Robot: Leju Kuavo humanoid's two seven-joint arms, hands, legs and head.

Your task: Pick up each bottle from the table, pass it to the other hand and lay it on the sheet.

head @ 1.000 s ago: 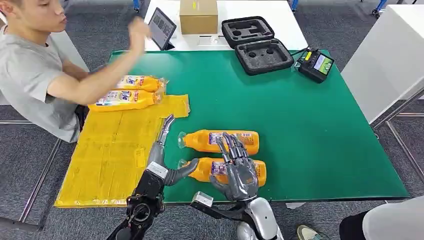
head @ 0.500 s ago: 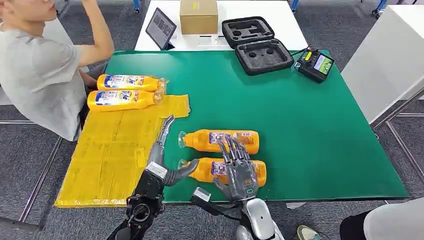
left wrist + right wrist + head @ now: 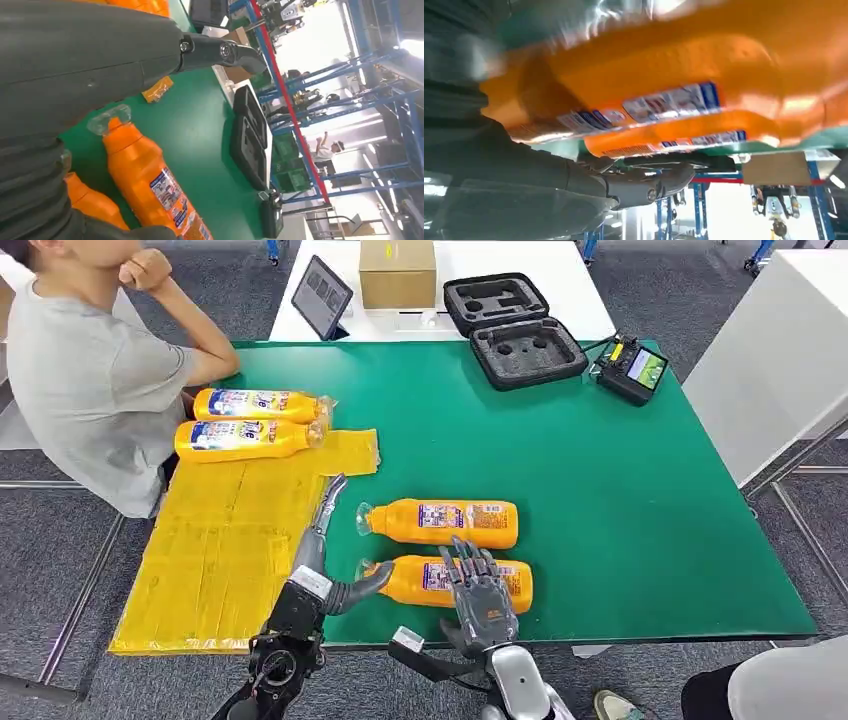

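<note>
Orange plastic bottle point(image 3: 455, 582) lies on its side at the near edge of the green table point(image 3: 620, 500), the right hand point(image 3: 481, 598) resting spread over it, the left hand point(image 3: 322, 558) open beside its cap.

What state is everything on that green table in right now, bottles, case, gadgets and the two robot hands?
Two far bottles: lying at the sheet's far end.
Two near bottles: lying on green table.
Right robot hand: over nearest bottle, grasp unclear.
Left robot hand: open, holding nothing.
Black case: open, empty.
Tablet: propped up.
Cardboard box: closed.
</note>
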